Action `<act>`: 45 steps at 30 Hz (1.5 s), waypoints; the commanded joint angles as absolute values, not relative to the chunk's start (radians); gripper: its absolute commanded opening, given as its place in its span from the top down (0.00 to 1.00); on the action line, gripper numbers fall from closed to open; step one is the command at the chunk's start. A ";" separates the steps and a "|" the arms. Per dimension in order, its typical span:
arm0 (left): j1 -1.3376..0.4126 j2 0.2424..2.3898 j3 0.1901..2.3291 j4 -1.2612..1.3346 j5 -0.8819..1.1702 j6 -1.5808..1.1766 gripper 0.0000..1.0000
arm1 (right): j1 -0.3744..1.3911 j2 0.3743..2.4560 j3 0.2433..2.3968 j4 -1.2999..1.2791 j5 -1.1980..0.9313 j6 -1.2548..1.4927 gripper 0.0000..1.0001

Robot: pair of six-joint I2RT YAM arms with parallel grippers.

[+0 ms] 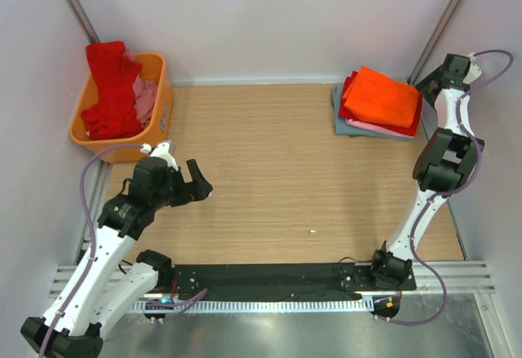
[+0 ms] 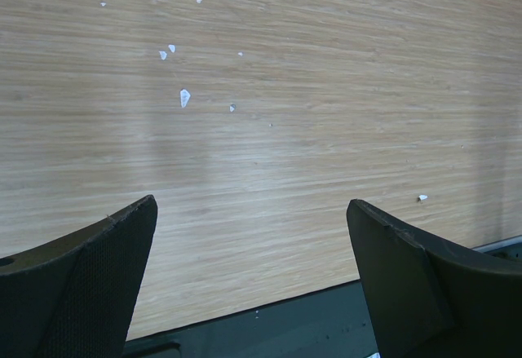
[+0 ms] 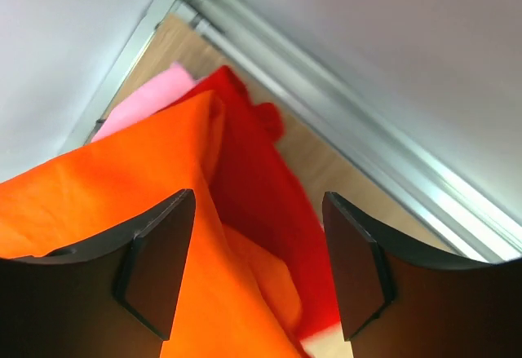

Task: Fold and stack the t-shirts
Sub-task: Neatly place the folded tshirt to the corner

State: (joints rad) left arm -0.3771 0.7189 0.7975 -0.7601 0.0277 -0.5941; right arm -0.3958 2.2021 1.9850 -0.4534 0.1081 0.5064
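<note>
Item: orange t-shirt (image 1: 383,95) atop the stack (image 1: 341,117), upper right; I had the right gripper (image 3: 259,268) parted over it, holding nothing, left gripper (image 2: 253,276) wide, empty; risk: a finger snagging cloth, dragging it askew.

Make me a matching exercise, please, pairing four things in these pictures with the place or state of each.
Things:
1. orange shirt
2. grey-blue shirt
3. basket
4. left gripper

Places or states:
A. far left corner, holding unfolded red and pink cloth
B. bottom of the stack
C. open, above bare table
D. top of the stack

Pairs: 1-D, 2-B, 3-A, 4-C
</note>
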 commanded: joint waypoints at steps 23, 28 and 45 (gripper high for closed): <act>-0.373 0.684 0.790 -0.729 0.035 -0.587 0.00 | -0.327 2.304 2.230 -0.469 -0.335 0.574 0.91; -0.373 0.692 0.790 -0.729 0.035 -0.586 0.00 | -0.354 2.182 2.044 -0.439 -0.252 0.535 0.90; -0.373 0.703 0.792 -0.726 0.043 -0.584 0.00 | -0.399 1.815 1.635 -0.446 0.057 0.515 0.48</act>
State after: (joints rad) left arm -0.3771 0.7055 0.7952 -0.7593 0.0280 -0.5938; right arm -0.4053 1.8919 1.6539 -0.4572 0.0036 0.5259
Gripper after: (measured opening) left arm 0.995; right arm 0.509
